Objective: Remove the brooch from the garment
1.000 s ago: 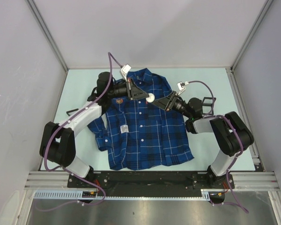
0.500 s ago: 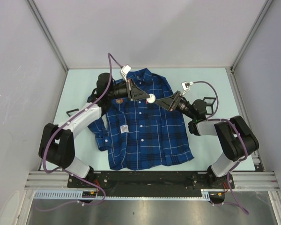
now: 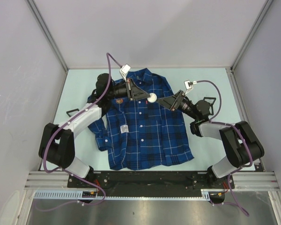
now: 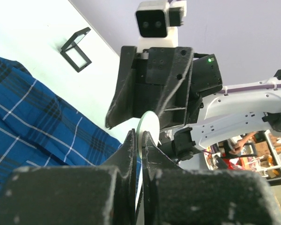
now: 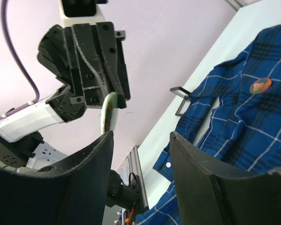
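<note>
The garment (image 3: pixel 145 131), a dark blue plaid shirt, lies flat on the pale table. My left gripper (image 3: pixel 148 97) is over its chest, shut on the brooch (image 3: pixel 151 98), a small white round disc held edge-on above the cloth. In the left wrist view the brooch (image 4: pixel 150 125) sticks up between the closed fingertips (image 4: pixel 131 140). My right gripper (image 3: pixel 162 101) is open just right of the brooch, facing it without touching. In the right wrist view the brooch (image 5: pixel 108 112) sits beyond the open fingers (image 5: pixel 100 154). An orange round patch (image 5: pixel 261 85) shows on the shirt.
A small black wire frame (image 3: pixel 71 111) lies on the table left of the shirt and another (image 3: pixel 208 100) lies by the right arm. The shirt's white tag (image 3: pixel 123 128) is on its left front. Grey enclosure walls stand on three sides.
The right arm's forearm has swung to the right and its open fingers have drawn slightly back from the brooch. The left gripper still holds the brooch in the same place.
</note>
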Controlling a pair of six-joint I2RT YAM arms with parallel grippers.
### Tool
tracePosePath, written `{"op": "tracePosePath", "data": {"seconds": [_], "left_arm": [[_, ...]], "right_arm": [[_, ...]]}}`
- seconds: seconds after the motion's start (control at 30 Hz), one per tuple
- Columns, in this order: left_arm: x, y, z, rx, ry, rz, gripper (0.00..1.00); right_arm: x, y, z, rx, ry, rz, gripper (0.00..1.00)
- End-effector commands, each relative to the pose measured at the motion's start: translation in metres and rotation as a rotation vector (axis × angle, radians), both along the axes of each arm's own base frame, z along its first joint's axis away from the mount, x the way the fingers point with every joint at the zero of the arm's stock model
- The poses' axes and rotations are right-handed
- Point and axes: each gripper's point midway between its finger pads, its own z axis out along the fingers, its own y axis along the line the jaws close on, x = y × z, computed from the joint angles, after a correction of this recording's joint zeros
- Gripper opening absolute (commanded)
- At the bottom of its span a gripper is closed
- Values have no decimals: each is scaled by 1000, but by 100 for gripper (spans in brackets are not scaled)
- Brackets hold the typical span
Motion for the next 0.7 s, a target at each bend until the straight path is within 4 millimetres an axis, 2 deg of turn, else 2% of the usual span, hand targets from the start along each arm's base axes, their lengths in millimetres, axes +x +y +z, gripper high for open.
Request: {"op": "tracePosePath", "data": {"seconds": [0.0,0.17,0.37,0.5,0.67], "left_arm": [[2,2,-1,-25,-7,15,0],[7,11,6,-34,-15,34,0],[7,12,7,-43,-6,34,0],[2,3,-2,-32,17,7,0],[-5,-5,-2,-35,18,-22,0]], "right_arm": [[-29,-11,71,111,-336,-6,56],[-26,-12,66,89,-335,-23,58],[-27,-12,67,73,-339,-36,59],[-32,-8,74,91,-359,-18,59],[-32,-6,73,100,-347,-12,58]]}}
